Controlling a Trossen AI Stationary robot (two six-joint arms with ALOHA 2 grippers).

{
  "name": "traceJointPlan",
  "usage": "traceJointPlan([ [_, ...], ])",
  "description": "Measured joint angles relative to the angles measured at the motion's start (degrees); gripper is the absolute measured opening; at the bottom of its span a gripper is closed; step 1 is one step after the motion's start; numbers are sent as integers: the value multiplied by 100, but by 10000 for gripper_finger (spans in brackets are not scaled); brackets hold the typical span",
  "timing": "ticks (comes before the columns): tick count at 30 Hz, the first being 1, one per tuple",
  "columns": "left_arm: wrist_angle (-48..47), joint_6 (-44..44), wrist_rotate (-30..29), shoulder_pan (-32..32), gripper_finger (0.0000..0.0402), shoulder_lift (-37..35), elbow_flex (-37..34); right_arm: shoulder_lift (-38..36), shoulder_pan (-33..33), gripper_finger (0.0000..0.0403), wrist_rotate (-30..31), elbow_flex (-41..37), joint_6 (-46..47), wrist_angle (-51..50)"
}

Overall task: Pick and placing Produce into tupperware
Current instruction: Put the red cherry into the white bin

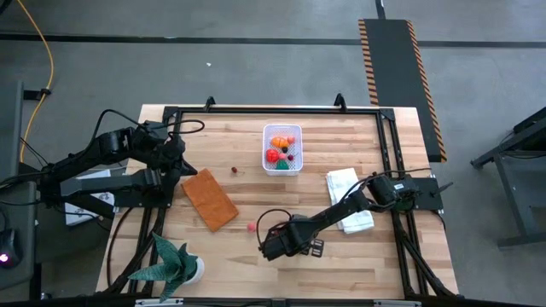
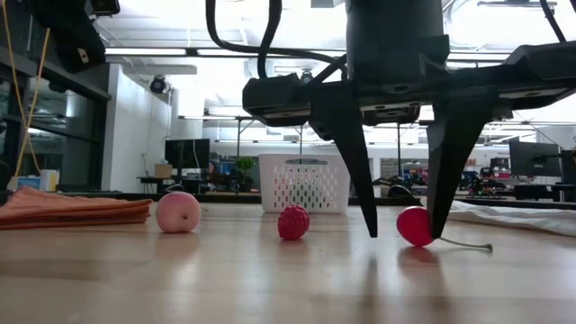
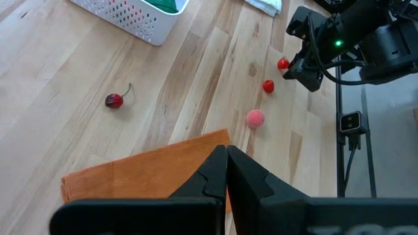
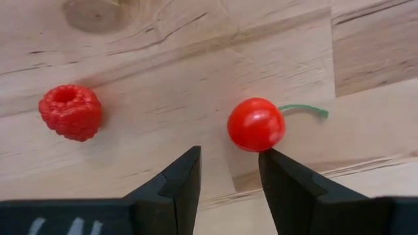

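The tupperware (image 1: 281, 147), a white perforated tub, stands at the table's far middle with several produce pieces inside. Loose on the wood lie a red cherry (image 4: 255, 124) with a green stem, a raspberry (image 4: 70, 112), a pink peach-like ball (image 2: 178, 212) and a dark cherry (image 3: 114, 100). My right gripper (image 4: 228, 166) points down, open, with its tips just above the table near its front middle. The red cherry lies just off one fingertip, outside the gap. My left gripper (image 3: 226, 156) is shut, raised over the orange-brown flat rectangle (image 1: 209, 198) at the left. My right gripper has one fingertip (image 4: 274, 160) right beside the red cherry's near side (image 4: 258, 145). I cannot tell whether it touches. The cherry rests on the table, and nothing lies between the fingers.
A folded white cloth (image 1: 350, 200) lies under the right arm toward the table's right side. A green spiky plant (image 1: 175, 264) stands at the near left corner. A black frame (image 1: 273, 110) runs around the tabletop.
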Motion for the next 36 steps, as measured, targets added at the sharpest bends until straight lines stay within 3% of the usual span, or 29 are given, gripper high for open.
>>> traceJointPlan([
  [36, -2, 0, -1, -2, 1, -1, 0, -11, 0, 144, -154, 4, 2, -270],
])
